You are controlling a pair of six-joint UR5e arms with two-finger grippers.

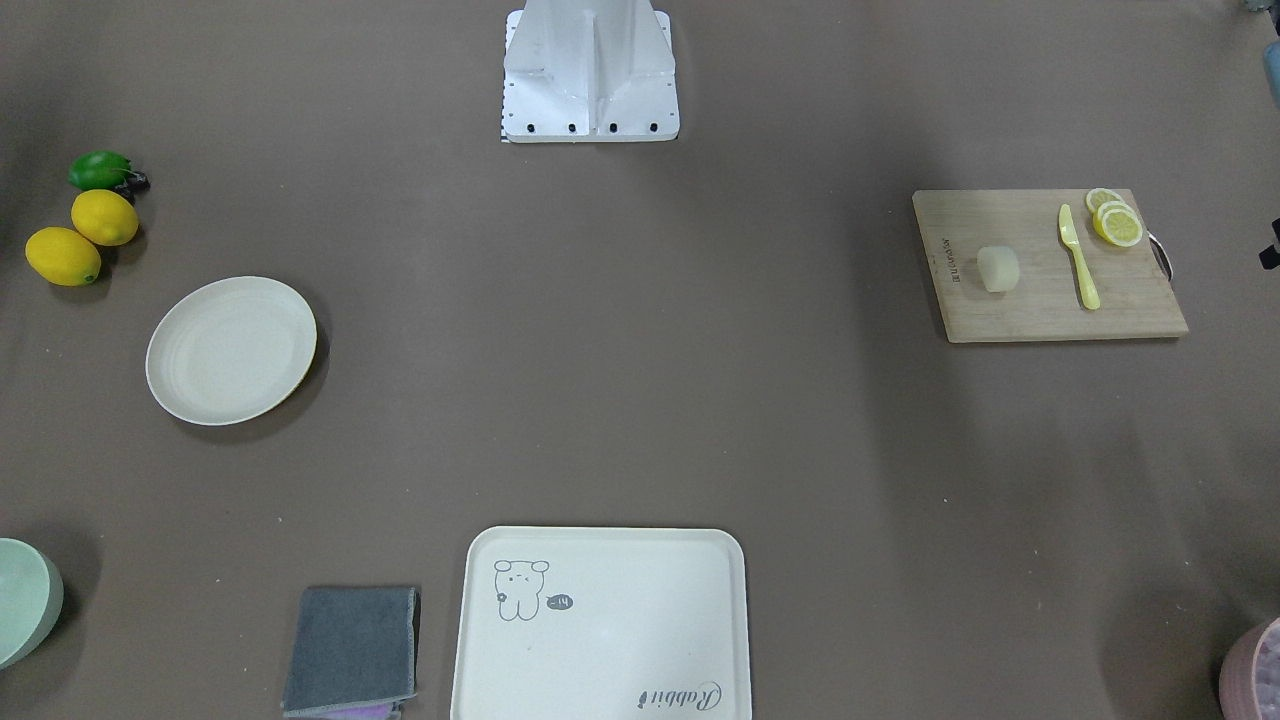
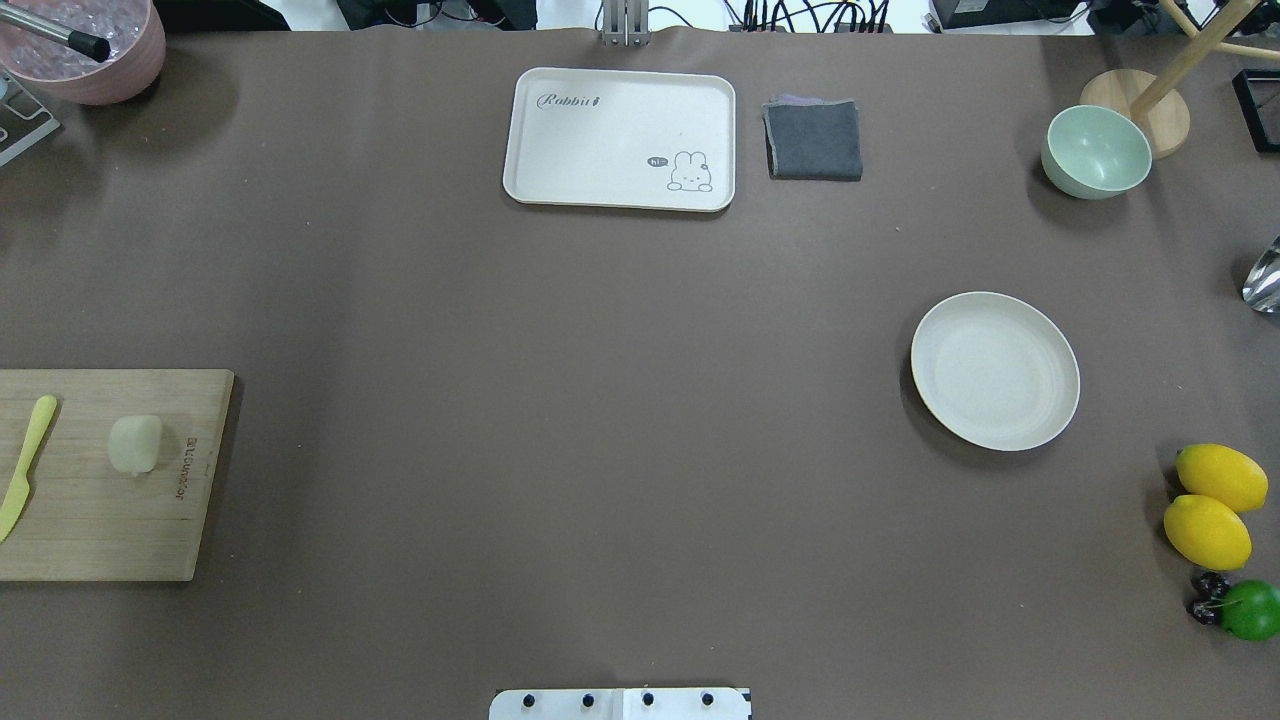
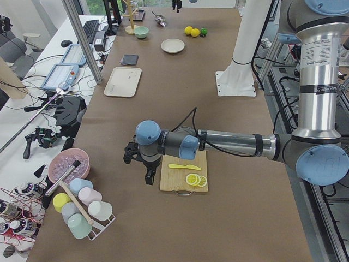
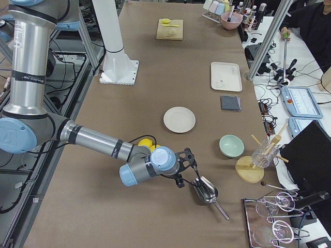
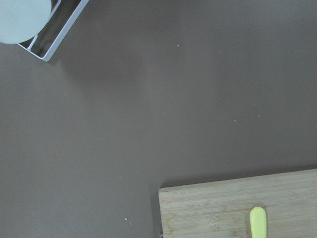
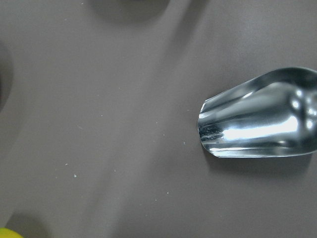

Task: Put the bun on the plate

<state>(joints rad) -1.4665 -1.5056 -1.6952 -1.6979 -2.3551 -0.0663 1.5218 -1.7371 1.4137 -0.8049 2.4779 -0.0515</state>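
The bun [image 1: 998,269], a small pale cream block, lies on the wooden cutting board [image 1: 1050,300], also seen in the overhead view [image 2: 135,443]. The round cream plate [image 2: 995,370] sits bare on the opposite side of the table [image 1: 231,350]. My left gripper [image 3: 147,176] hangs off the board's outer end, showing only in the exterior left view, and is open. My right gripper [image 4: 187,166] hovers by a metal scoop [image 6: 257,119], well away from the plate [image 4: 179,119]; it is open too. In the exterior left view the arm hides the bun.
A yellow knife [image 1: 1079,258] and lemon slices [image 1: 1115,220] share the board. Two lemons [image 2: 1212,505] and a lime [image 2: 1250,608] lie near the plate. A rabbit tray [image 2: 620,138], grey cloth [image 2: 813,140], green bowl [image 2: 1096,152] and pink tub [image 2: 85,50] line the far edge.
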